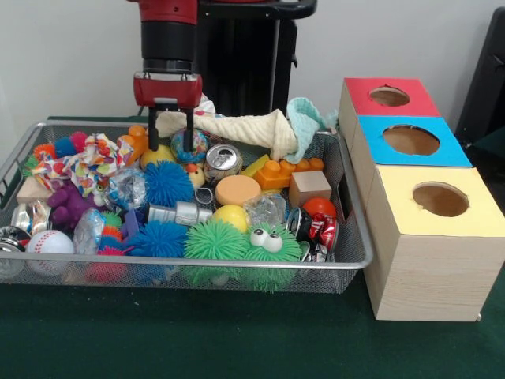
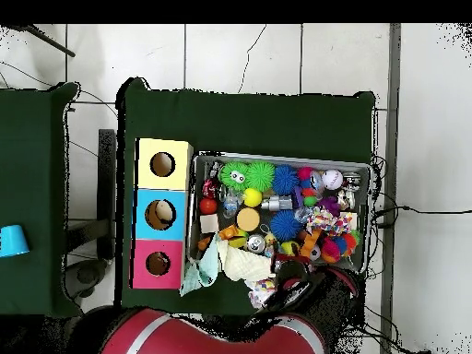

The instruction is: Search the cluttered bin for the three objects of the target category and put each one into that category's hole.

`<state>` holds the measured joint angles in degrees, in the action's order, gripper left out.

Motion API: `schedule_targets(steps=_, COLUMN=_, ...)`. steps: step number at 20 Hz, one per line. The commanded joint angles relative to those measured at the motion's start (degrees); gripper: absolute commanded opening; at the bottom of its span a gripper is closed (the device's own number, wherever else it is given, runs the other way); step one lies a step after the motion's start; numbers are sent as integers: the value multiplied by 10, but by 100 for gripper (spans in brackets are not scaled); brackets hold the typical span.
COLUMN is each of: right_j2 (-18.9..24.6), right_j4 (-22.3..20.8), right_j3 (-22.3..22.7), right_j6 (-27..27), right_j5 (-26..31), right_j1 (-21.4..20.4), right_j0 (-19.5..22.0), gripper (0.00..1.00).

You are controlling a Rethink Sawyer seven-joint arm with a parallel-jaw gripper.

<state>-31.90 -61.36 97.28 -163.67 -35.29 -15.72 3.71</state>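
My gripper (image 1: 171,134) hangs over the back of the wire mesh bin (image 1: 347,264), open, with nothing between its fingers. Just below its fingertips lie a patterned ball (image 1: 190,147) and a yellow ball (image 1: 158,155). The bin holds a silver can (image 1: 222,161), a crushed red can (image 1: 314,229), an orange brick (image 1: 276,174), a wooden cube (image 1: 309,187), a green fuzzy toy with eyes (image 1: 268,246) and blue spiky balls (image 1: 167,183). To the right stands a wooden box with a red hole (image 1: 389,96), a blue hole (image 1: 410,140) and a yellow hole (image 1: 440,199).
A cream and teal cloth (image 1: 260,128) drapes over the bin's back rim. A baseball (image 1: 49,242) and a purple toy (image 1: 69,204) lie at the bin's left. In the overhead view the bin (image 2: 197,161) sits beside the box (image 2: 138,214), and a blue cup (image 2: 13,240) stands apart.
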Motion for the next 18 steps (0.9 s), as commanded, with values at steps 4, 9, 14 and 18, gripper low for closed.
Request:
schedule_targets(steps=4, right_j2=16, right_j4=79, right_j3=-35, right_j6=174, right_j5=-30, right_j1=45, right_j0=2, gripper=100)
schedule_targets(steps=9, right_j2=15, right_j4=88, right_j3=-36, right_j6=149, right_j5=-24, right_j1=49, right_j0=-17, gripper=100)
schedule_targets(steps=14, right_j2=25, right_j4=56, right_j3=-26, right_j6=88, right_j5=-9, right_j1=25, right_j0=-28, gripper=100)
schedule_targets(steps=18, right_j2=32, right_j4=33, right_j3=-20, right_j6=48, right_j5=1, right_j1=5, right_j0=-34, gripper=100)
